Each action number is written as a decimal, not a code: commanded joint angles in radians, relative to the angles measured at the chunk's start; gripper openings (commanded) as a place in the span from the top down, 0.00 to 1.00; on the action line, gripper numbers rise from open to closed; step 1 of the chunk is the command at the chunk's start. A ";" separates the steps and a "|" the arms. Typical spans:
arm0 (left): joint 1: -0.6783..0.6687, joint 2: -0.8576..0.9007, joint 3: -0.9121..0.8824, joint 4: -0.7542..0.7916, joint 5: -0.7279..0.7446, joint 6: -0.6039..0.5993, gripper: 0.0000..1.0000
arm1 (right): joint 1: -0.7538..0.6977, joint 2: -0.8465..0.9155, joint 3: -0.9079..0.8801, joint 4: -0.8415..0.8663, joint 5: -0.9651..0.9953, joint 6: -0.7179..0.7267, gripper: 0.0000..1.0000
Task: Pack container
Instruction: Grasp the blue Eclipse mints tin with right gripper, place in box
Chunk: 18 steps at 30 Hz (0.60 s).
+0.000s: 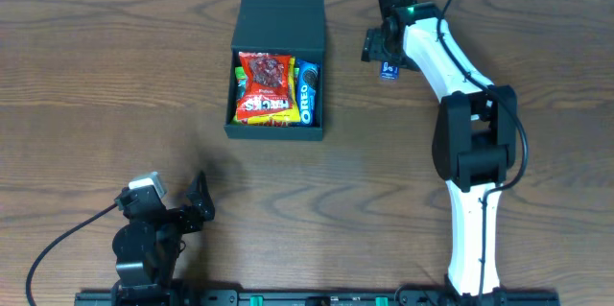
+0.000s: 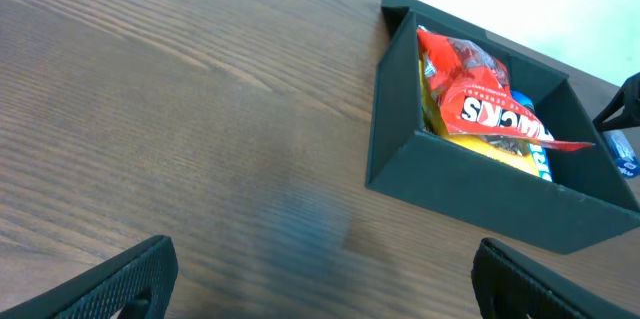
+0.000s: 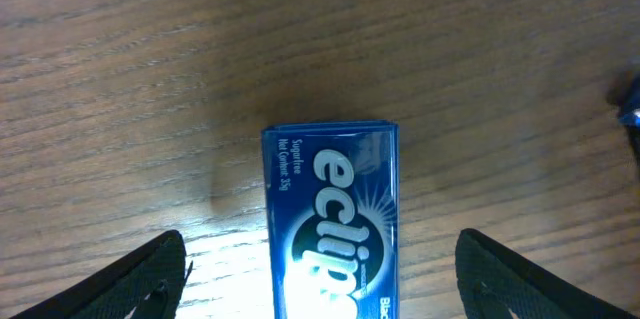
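The dark green container (image 1: 276,64) sits open at the table's back centre, lid flap folded back. It holds a red snack packet (image 1: 264,85), a yellow packet under it and a blue Oreo pack (image 1: 307,93). It also shows in the left wrist view (image 2: 470,184). A blue Eclipse gum pack (image 3: 332,221) lies on the table between the spread fingers of my right gripper (image 1: 384,52), which is open to the right of the container. The pack shows as a small blue tag in the overhead view (image 1: 389,71). My left gripper (image 1: 192,205) is open and empty near the front left.
The wooden table (image 1: 115,76) stretches left of the container. The right arm (image 1: 460,133) reaches from the front edge to the back right. A cable (image 1: 58,248) trails by the left arm base.
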 commanded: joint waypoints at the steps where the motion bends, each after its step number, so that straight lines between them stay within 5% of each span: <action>1: 0.006 -0.006 -0.018 -0.005 -0.001 -0.004 0.05 | -0.012 0.018 -0.005 0.013 -0.036 -0.034 0.18; 18: 0.006 -0.006 -0.018 -0.005 -0.001 -0.004 0.05 | -0.015 0.032 0.000 0.044 -0.075 -0.080 0.69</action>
